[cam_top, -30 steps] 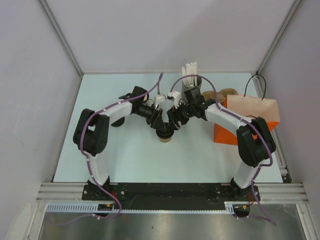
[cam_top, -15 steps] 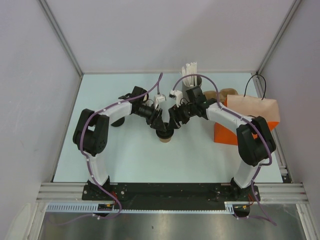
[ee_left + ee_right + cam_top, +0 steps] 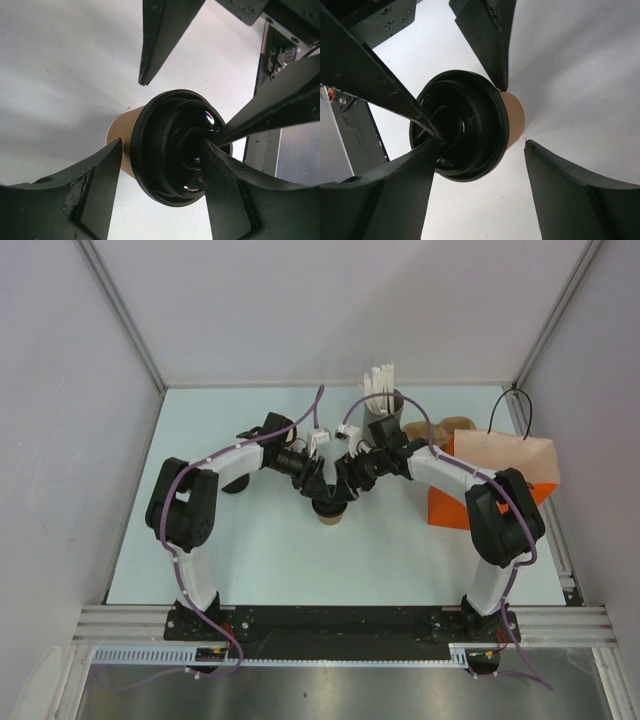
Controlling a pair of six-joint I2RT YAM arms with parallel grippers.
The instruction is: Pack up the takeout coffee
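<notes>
The takeout coffee [image 3: 329, 515] is a tan paper cup with a black lid, upright at the table's middle. Both grippers hang right over it, fingers slanting in towards each other. My left gripper [image 3: 318, 490] is open. In the left wrist view [image 3: 162, 145] one finger tip rests over the lid's [image 3: 172, 145] centre and the other sits beside the cup wall. My right gripper [image 3: 344, 488] is open too. In the right wrist view [image 3: 482, 144] one finger reaches the lid's [image 3: 465, 125] centre and the other stands clear of the tan wall [image 3: 514, 117].
The orange paper bag [image 3: 448, 508] lies at the right, beside the right arm. A brown cardboard cup carrier lies behind it. A dark holder with white sticks [image 3: 381, 398] stands at the back centre. A black object [image 3: 236, 483] sits under the left arm.
My right gripper has shifted slightly. The left arm and the cup have not visibly moved.
</notes>
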